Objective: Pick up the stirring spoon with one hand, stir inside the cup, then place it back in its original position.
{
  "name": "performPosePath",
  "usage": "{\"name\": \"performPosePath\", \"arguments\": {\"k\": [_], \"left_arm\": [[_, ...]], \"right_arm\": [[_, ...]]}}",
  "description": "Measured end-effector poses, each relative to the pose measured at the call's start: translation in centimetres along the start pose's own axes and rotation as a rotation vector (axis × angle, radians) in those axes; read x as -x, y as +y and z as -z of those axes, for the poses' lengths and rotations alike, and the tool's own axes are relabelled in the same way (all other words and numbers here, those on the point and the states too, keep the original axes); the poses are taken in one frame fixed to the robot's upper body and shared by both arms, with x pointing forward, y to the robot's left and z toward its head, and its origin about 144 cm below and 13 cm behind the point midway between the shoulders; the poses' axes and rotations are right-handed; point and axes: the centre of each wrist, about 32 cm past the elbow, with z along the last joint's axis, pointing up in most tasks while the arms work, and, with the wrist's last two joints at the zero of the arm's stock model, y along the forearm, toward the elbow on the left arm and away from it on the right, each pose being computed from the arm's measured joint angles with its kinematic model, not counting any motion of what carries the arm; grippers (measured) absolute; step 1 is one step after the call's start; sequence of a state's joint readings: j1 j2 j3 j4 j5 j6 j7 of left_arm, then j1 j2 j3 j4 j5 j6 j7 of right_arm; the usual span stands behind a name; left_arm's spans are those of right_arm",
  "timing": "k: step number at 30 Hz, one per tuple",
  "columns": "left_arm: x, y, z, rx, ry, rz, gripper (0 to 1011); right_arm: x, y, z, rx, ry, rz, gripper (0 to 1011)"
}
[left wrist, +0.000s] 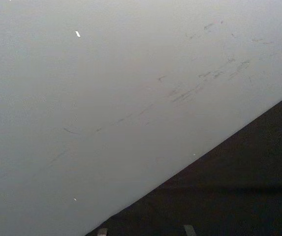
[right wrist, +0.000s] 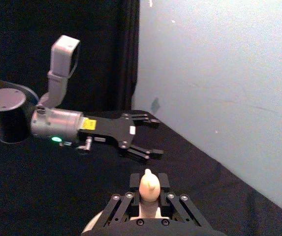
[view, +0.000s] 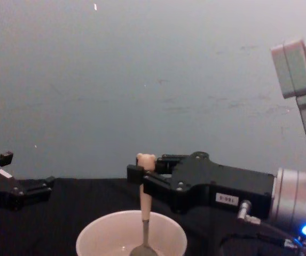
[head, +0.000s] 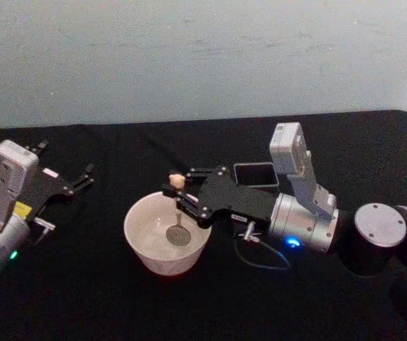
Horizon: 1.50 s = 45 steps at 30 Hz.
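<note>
Over a black table (head: 82,284) backed by a pale wall: right gripper (head: 177,186) pinched shut on the stirring spoon (head: 179,213), above the cup (head: 140,245).

Bare cloth along the near side and out to the left. Near the left edge, the left gripper (head: 64,162), fingers spread wide, holding nothing. Cup just left of centre, well clear of every edge. Just right of it, the dark grey holder (head: 256,165), partly hidden behind the right gripper. Spoon upright, gripped just under its bear head, bowl low inside the cup.
</note>
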<state>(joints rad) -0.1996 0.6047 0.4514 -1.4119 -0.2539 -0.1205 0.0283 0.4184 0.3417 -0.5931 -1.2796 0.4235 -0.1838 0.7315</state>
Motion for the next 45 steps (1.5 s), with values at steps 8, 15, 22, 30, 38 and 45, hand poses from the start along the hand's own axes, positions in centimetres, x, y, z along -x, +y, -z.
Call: {"name": "performPosePath", "arguments": {"k": [8,15,22,30,38,45], "left_arm": [[0.0,0.0,0.0,0.0,0.0,0.0,1001],[0.0,0.0,0.0,0.0,0.0,0.0,1001],[0.0,0.0,0.0,0.0,0.0,0.0,1001],[0.0,0.0,0.0,0.0,0.0,0.0,1001],[0.0,0.0,0.0,0.0,0.0,0.0,1001],[0.0,0.0,0.0,0.0,0.0,0.0,1001]], "right_arm": [[0.7,0.8,0.0,-0.004,0.007,-0.037,212],[0.7,2.2,0.3,-0.002,0.016,-0.039,212],[0.0,3.0,0.1,-0.019,0.015,-0.009,212],[-0.9,2.4,0.2,-0.013,0.009,0.036,212],[-0.9,1.0,0.2,-0.007,0.012,0.053,212],[-0.3,0.1,0.1,-0.007,0.02,0.036,212]]}}
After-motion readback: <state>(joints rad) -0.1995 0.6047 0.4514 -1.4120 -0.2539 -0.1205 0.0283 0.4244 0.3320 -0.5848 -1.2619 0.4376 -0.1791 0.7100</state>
